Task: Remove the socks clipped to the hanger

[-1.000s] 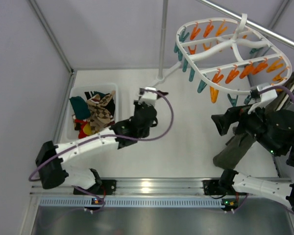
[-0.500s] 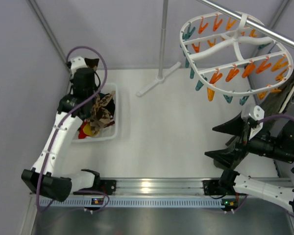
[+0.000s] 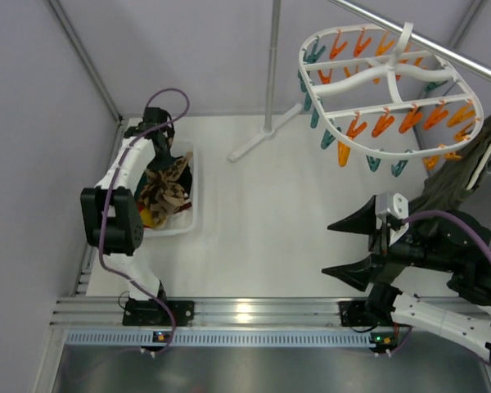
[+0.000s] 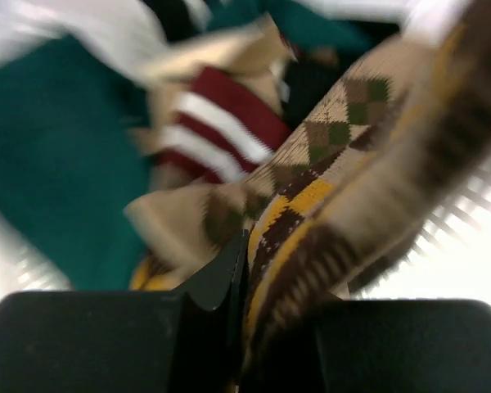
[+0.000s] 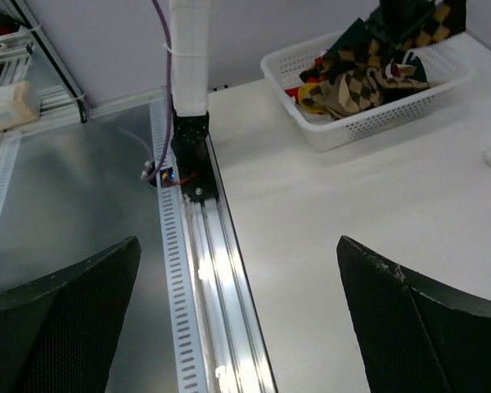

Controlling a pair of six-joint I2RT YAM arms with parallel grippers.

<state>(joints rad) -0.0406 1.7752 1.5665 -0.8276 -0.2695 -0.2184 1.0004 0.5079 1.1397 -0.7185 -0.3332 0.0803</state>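
The white table [image 3: 278,237] ends at the left wall [image 3: 41,164] at 9 o'clock and at the aluminium mounting rail [image 3: 254,311] at 6 o'clock. The white basket [image 3: 194,209] sits hard against that left edge, so the left arm folded over it has the wall close beside it. A broad stretch of bare tabletop runs from the basket's right rim across to 3 o'clock. The foot of a stand pole [image 3: 258,141] crosses it towards 12 o'clock.

The hanger [image 3: 393,102] hangs from a metal rail [image 3: 442,51] at 1 o'clock, its orange and teal clips dangling. A dark green garment [image 3: 466,172] is draped just to its right.

The socks [image 3: 165,190] lie heaped in the basket. The left gripper [image 3: 159,151] is down among them, jaws close together and pinching an argyle sock [image 4: 311,205], which runs down between its fingers. A teal sock [image 4: 57,164] and a red-striped one [image 4: 221,123] lie just beyond.

The right gripper [image 3: 329,249] hovers at 4 o'clock, well apart from the hanger and the basket, jaws spread wide with nothing between them.
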